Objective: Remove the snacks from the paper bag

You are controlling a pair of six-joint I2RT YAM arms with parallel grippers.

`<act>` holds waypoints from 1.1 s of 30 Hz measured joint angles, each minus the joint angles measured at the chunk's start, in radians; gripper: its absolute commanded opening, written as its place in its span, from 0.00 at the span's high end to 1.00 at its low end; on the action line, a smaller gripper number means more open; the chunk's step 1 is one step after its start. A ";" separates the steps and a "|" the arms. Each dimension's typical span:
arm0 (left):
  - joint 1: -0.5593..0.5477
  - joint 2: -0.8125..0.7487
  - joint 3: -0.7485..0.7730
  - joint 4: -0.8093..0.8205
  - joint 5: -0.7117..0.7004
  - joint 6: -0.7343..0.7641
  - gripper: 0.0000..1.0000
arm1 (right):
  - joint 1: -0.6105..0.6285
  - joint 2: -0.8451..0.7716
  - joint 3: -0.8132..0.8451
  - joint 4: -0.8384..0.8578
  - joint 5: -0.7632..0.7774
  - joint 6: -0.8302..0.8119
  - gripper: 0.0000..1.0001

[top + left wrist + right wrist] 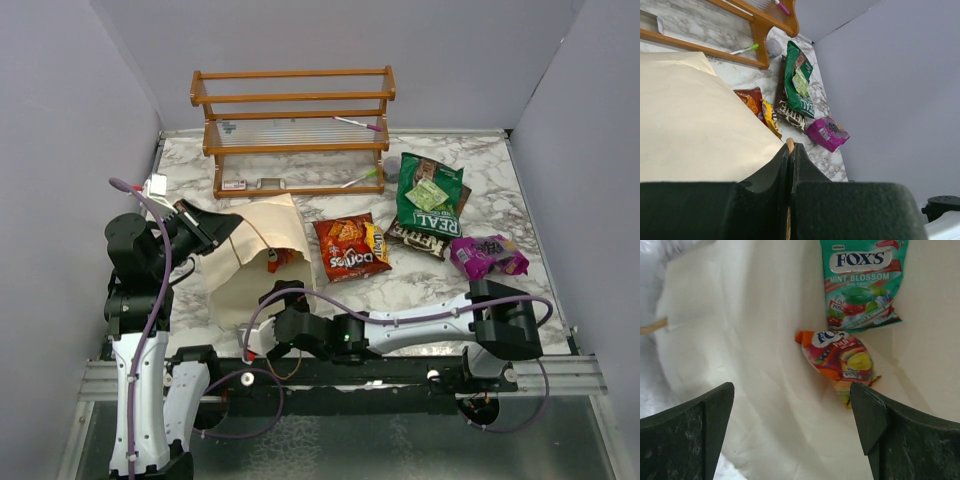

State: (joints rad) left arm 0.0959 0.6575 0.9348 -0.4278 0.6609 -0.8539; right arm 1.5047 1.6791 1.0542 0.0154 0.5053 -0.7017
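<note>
Bag (250,270) lies on its side at the left of the table (420,290), mouth toward the arms. Left gripper (791,156) is clenched on the bag's cord (789,144); the tan cord shows pinched between the closed jaws, with the bag's cream side just beside them.

Right gripper (791,405) is at the bag mouth, looking inside. Its jaws are spread wide and hold nothing.

Two packets lie inside the bag on its lower wall:
- The orange packet (840,360) is ahead of the jaws, nearer the right finger and not touching either finger.
- The teal packet (862,285) is deeper in, beyond the orange one and just touching or overlapping its top edge.

The other snacks are out on the table, right of the bag:
- The Doritos packet (350,248) is just beside the bag.
- The green packet (440,215) is farther right, with a small light green packet (427,194) on top of it.
- The brown packet (415,238) is partly under the green one.
- The purple packet (488,255) is at far right.

Rack (295,100) stands at the back, apart from the snacks.
</note>
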 measured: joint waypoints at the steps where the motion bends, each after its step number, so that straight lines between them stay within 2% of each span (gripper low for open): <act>1: 0.000 -0.001 0.000 -0.003 0.000 0.000 1.00 | -0.002 0.014 0.007 -0.001 0.014 -0.029 0.00; 7: 0.000 -0.004 0.000 -0.009 0.000 0.000 1.00 | -0.053 0.093 0.105 -0.024 0.044 -0.142 0.00; 14: 0.000 -0.002 0.001 -0.008 0.001 0.000 1.00 | -0.121 0.218 0.226 -0.057 0.096 -0.199 0.02; 20: 0.000 0.008 0.014 -0.008 0.003 0.000 1.00 | -0.172 0.301 0.254 -0.078 0.138 -0.245 0.00; 33: 0.000 0.008 0.024 -0.008 0.008 0.000 1.00 | -0.264 0.441 0.287 0.103 0.262 -0.399 0.01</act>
State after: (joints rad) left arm 0.0959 0.6655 0.9592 -0.4358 0.6693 -0.8543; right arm 1.2411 2.1201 1.3415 0.1188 0.7670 -1.1004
